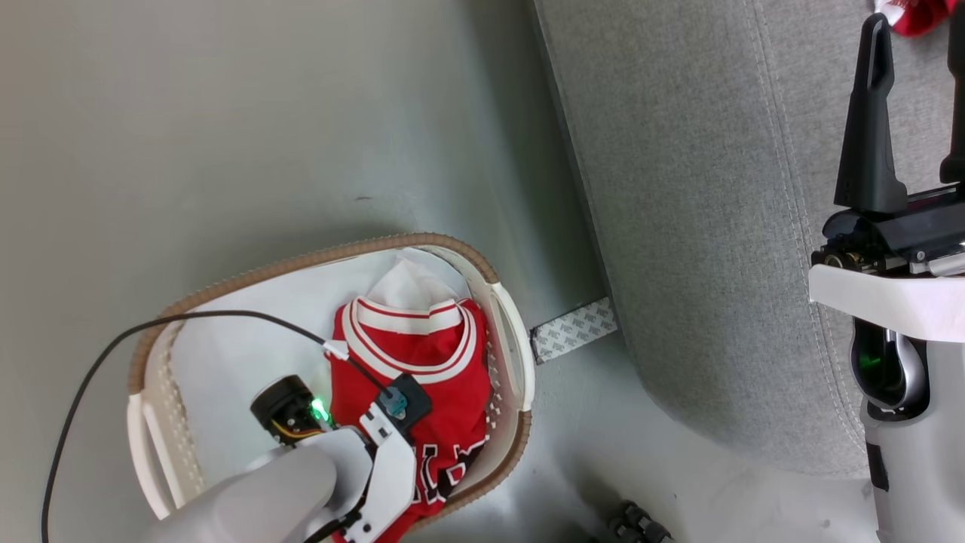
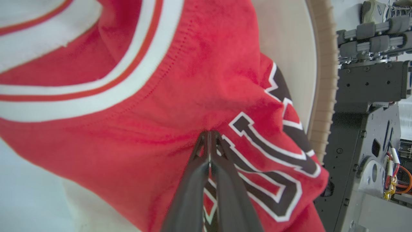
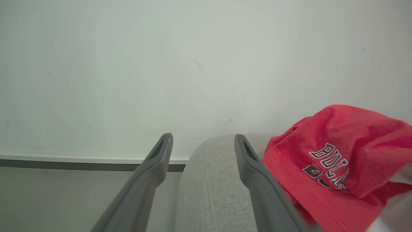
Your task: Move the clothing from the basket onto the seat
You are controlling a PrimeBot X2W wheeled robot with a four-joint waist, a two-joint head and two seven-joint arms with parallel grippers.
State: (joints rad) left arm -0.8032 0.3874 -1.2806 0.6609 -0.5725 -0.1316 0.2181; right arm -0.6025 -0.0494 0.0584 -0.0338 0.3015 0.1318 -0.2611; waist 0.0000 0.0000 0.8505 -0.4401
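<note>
1. Clothing (image 1: 411, 377), a red jersey with striped white collar trim, lies in the basket (image 1: 301, 260) at the lower left of the head view. A second red garment (image 3: 338, 154) sits on the grey seat (image 1: 701, 226) at the right.
2. Soft, light and limp by its look, the jersey should sag and trail when lifted. It is not fragile, though a hanging hem could catch on the basket rim.
3. A bunched fold at mid-chest, beside the block lettering, seems the best place to hold it.
4. The left pincer (image 2: 209, 133) is pressed together there, pinching a pucker of red cloth.
5. The right pincer (image 3: 202, 138) hangs spread above the seat, holding nothing.
6. The jersey's long axis runs top to bottom in the head view, collar toward the top and lettering toward the bottom edge.
</note>
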